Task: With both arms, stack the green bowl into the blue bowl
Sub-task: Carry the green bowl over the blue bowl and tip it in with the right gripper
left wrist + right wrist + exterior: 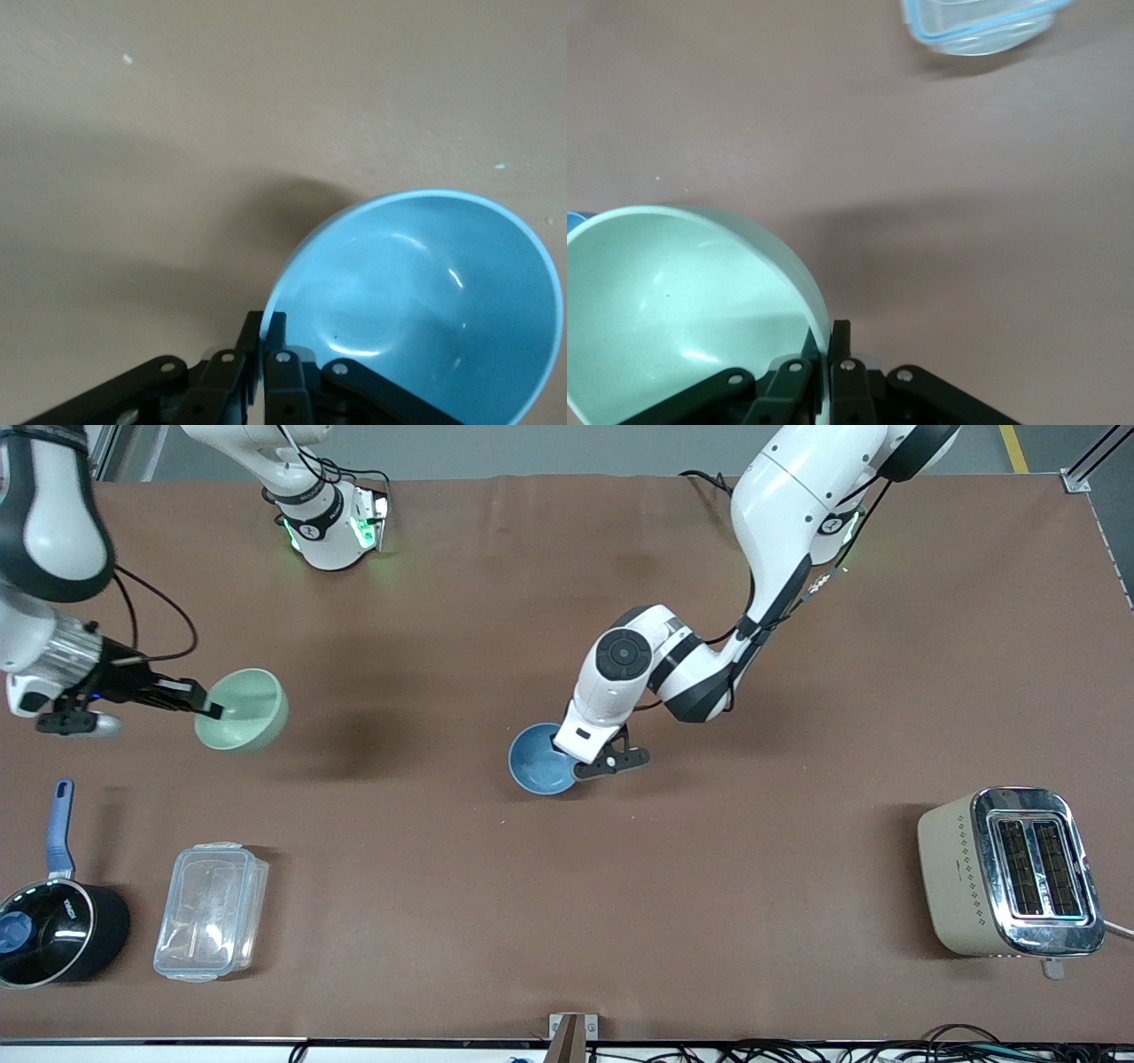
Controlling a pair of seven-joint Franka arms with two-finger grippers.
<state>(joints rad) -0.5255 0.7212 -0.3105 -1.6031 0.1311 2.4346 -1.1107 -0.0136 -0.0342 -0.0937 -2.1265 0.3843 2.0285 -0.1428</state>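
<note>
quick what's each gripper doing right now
Left gripper: shut on the blue bowl rim.
Right gripper: shut on the green bowl rim, lifted.

From high across the brown-covered bench (496, 921) we face both arm bases. Each wrist camera looks down close past its black fingers (266, 354) (833, 354), sharing bench patches with that overview.

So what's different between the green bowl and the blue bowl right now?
The green bowl is pale sage; the blue bowl is medium blue, lighter inside. The green bowl is tipped and held over the table's right-arm end by the right gripper; the blue bowl is near the table's middle, in the left gripper. Both are small, round and glossy, about the same size, empty, and each is pinched at its rim.
</note>
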